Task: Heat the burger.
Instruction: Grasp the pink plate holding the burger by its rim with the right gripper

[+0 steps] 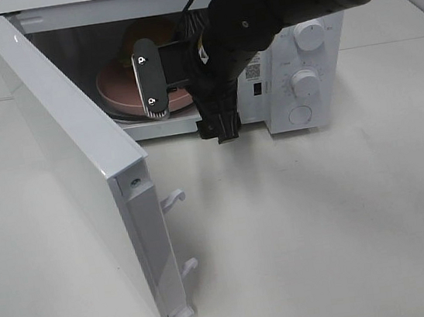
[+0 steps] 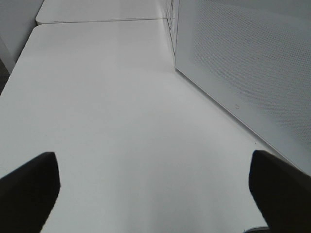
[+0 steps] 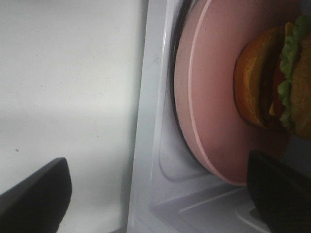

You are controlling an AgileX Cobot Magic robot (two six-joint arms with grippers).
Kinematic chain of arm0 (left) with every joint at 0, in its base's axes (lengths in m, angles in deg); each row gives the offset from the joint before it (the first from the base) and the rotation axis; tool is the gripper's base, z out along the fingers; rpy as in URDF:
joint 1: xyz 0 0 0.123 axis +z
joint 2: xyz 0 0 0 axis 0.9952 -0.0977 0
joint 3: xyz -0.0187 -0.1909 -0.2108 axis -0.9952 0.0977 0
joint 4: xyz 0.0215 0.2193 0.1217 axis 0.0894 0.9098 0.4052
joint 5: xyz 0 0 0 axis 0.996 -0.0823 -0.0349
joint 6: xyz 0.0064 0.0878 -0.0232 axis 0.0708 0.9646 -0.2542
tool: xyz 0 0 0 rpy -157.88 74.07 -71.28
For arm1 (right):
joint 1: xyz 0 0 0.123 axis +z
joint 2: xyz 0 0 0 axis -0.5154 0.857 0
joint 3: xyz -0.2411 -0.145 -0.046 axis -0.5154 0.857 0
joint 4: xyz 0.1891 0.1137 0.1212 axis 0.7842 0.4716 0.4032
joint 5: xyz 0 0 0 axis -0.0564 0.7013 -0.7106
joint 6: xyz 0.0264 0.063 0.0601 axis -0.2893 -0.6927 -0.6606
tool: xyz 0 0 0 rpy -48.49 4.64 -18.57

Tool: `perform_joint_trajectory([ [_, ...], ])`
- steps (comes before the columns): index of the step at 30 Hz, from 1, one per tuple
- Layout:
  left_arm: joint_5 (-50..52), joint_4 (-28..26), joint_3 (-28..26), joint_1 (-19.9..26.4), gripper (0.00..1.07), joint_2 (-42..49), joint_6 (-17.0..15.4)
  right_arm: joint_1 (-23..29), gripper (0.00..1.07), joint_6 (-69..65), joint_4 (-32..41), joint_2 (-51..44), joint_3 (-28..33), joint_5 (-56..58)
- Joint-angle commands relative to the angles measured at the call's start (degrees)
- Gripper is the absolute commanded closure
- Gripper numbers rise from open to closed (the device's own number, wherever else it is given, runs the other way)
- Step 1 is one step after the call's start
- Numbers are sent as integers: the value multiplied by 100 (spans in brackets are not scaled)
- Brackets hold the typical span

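- One white microwave [image 1: 294, 69] stands on a white table [image 1: 322, 222], its door [image 1: 82, 183] swung wide open toward the left.
- Inside, one burger [image 3: 272, 82] sits on one round pink plate [image 3: 209, 97]; the plate rests on the microwave floor, just within the opening.
- The left gripper [image 2: 155, 194] hovers over bare table beside the door's outer face, well apart from the burger. Its jaws are spread wide and hold nothing.
- The right gripper [image 3: 160, 194] is at the microwave's opening, in front of the plate's edge. Its jaws are spread wide and empty, with the burger just beyond them and untouched.
- From the high camera, the right arm [image 1: 256, 20] hides most of the burger and part of the plate; only an orange patch of bun shows.
- The right wrist camera cuts off the burger's far side.
- Two dials [image 1: 305, 84] sit on the microwave's right panel.
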Motion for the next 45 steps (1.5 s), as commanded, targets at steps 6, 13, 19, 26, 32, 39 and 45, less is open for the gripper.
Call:
perform_joint_trajectory([
  [6,80,-23,0,11,9,17,11,0,14,-74,-29,550,-596,-86],
  [13,80,-23,0,11,9,17,11,-132,14,-74,29,900,-980,-92],
  [19,80,-23,0,11,9,17,11,-223,15,-74,40,1226,-1243,-132],
  [26,80,-23,0,11,9,17,17,-264,16,-74,46,1455,-1547,-126],
  [32,80,-23,0,11,9,17,17,-264,17,-74,40,1748,-1902,-34],
  [39,80,-23,0,11,9,17,17,-264,18,-69,29,1965,-2183,-23],
  [45,80,-23,0,11,9,17,23,-264,20,-69,115,2154,-2286,-34],
])
